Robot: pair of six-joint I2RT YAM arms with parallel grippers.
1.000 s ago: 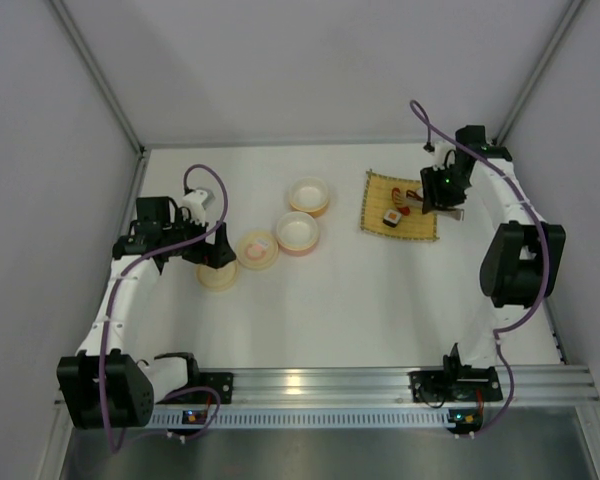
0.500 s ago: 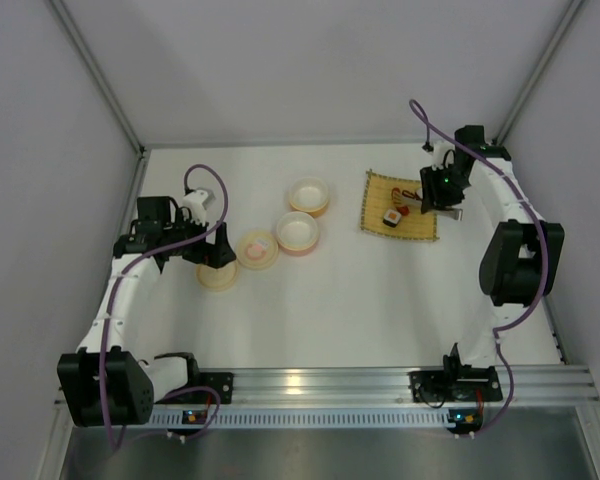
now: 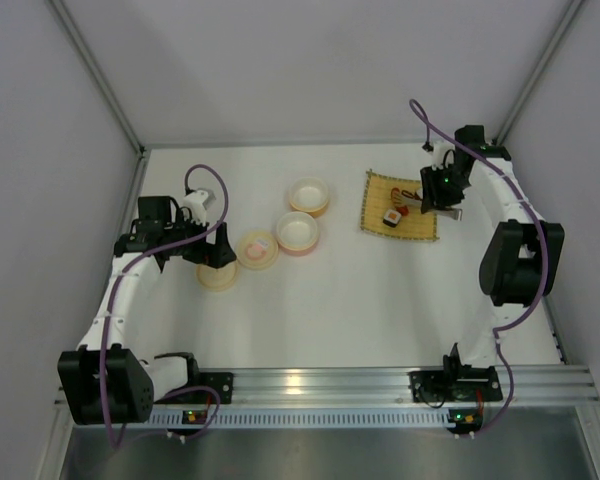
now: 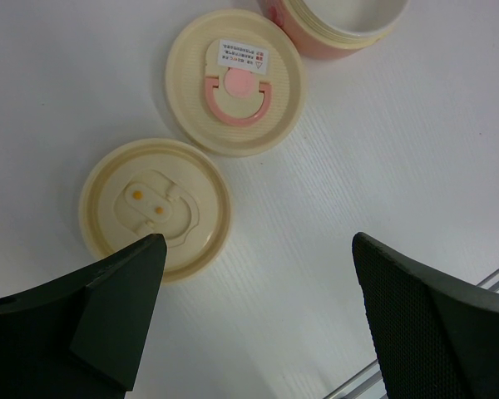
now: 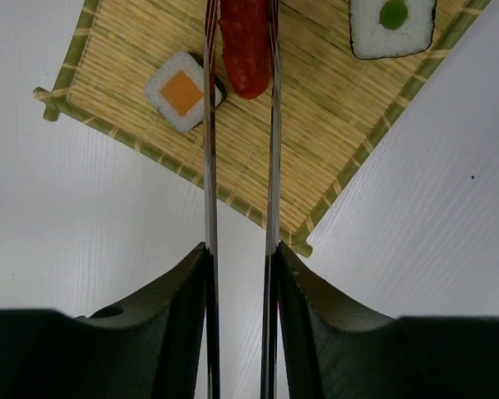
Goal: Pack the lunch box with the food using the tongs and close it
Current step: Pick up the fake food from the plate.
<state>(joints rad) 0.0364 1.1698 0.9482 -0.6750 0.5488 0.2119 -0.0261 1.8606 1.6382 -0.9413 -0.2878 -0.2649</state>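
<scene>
My right gripper (image 5: pixel 239 253) is shut on the slim metal tongs (image 5: pixel 272 150). Their two arms reach out over the bamboo mat (image 5: pixel 333 141) and lie along either side of the red sausage (image 5: pixel 247 50). Just left of the tongs sits a sushi roll with an orange centre (image 5: pixel 183 91). A sushi roll with a green centre (image 5: pixel 392 25) lies at the mat's far right. The round pink-and-cream lunch box bowls (image 3: pixel 309 195) (image 3: pixel 297 232) stand open mid-table. My left gripper (image 4: pixel 254 249) hangs open and empty over the table near two cream lids (image 4: pixel 234 81) (image 4: pixel 154 208).
The lids lie left of the bowls, the nearer one (image 3: pixel 218 275) upside down and partly under my left gripper (image 3: pixel 218 255). The mat (image 3: pixel 380 190) lies at the back right, near the right wall. The metal rail (image 3: pixel 310 385) runs along the near edge.
In the top view almost nothing differs. The right gripper with the tongs stays over the mat. The left arm has not moved.
</scene>
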